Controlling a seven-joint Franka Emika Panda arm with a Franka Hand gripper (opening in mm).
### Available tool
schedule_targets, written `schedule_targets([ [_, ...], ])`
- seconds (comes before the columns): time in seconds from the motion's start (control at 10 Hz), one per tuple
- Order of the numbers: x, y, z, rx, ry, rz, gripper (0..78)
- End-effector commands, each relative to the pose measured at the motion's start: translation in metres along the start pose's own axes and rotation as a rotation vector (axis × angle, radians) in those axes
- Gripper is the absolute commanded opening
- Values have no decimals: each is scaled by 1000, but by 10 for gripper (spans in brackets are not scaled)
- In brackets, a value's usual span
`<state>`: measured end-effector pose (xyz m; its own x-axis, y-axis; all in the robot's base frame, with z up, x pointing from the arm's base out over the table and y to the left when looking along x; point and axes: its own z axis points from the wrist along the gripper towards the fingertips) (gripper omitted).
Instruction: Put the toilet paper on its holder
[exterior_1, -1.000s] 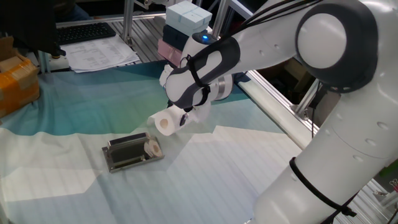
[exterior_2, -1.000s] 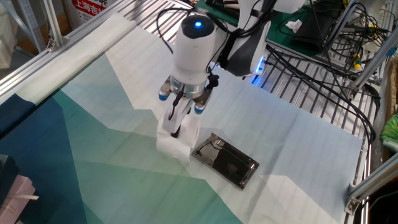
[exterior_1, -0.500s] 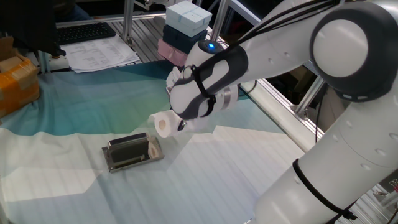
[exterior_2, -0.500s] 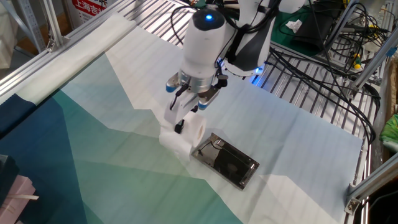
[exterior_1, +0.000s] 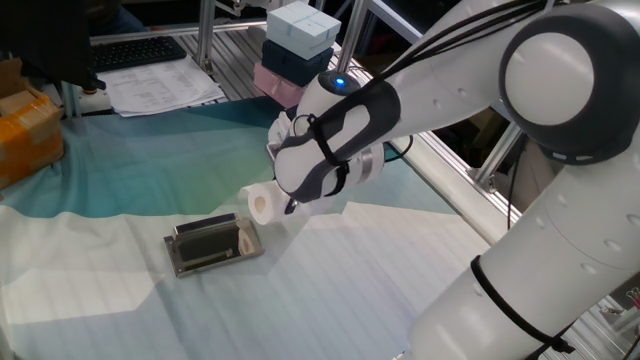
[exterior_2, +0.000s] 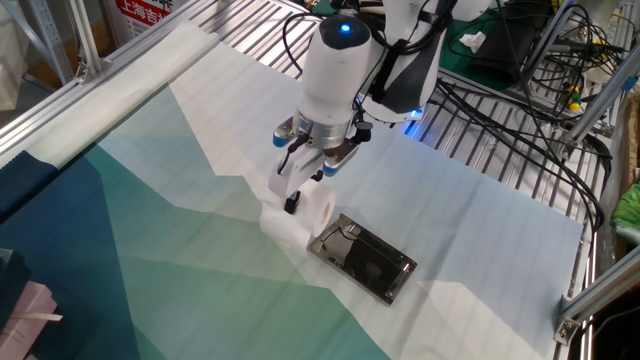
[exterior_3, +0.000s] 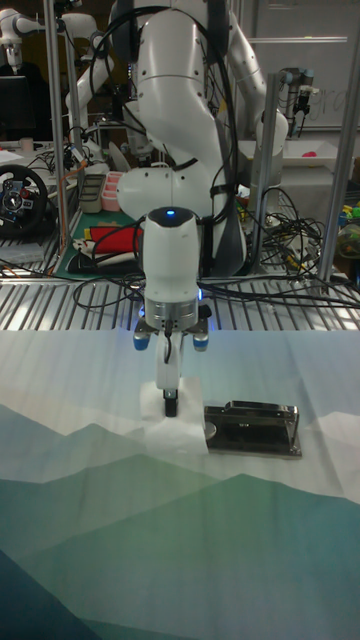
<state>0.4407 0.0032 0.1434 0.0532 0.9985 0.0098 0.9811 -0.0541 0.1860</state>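
Note:
The toilet paper (exterior_1: 262, 204) is a white roll held on its side, cardboard core facing the holder. My gripper (exterior_1: 290, 203) is shut on the roll from above, fingers (exterior_2: 292, 197) angled down across it. A loose tail (exterior_2: 283, 226) trails onto the cloth below. The holder (exterior_1: 208, 244), a flat silver plate with a dark centre and a short bar, lies on the cloth just beside the roll. In the other fixed view the roll (exterior_2: 318, 207) hangs at the holder's (exterior_2: 366, 263) near end. The tall fixed view shows the gripper (exterior_3: 170, 403) left of the holder (exterior_3: 253, 431).
A blue-green and white cloth (exterior_2: 150, 260) covers the table. Stacked boxes (exterior_1: 297, 43), papers (exterior_1: 160, 87) and a keyboard (exterior_1: 136, 50) lie at the back, an orange box (exterior_1: 27, 128) at the left. Metal rails (exterior_2: 480, 175) and cables (exterior_2: 520, 70) run along the far side.
The gripper carried the roll sideways toward the holder's end and tilted with it. The holder has not moved.

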Motion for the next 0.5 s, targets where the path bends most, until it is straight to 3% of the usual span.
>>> schedule_targets([
  [0.1,2,-3,-1,-39,-44,4,13],
  [0.3,2,-3,-1,-32,-43,-1,13],
  [0.5,2,-2,-1,-31,-74,-1,13],
])
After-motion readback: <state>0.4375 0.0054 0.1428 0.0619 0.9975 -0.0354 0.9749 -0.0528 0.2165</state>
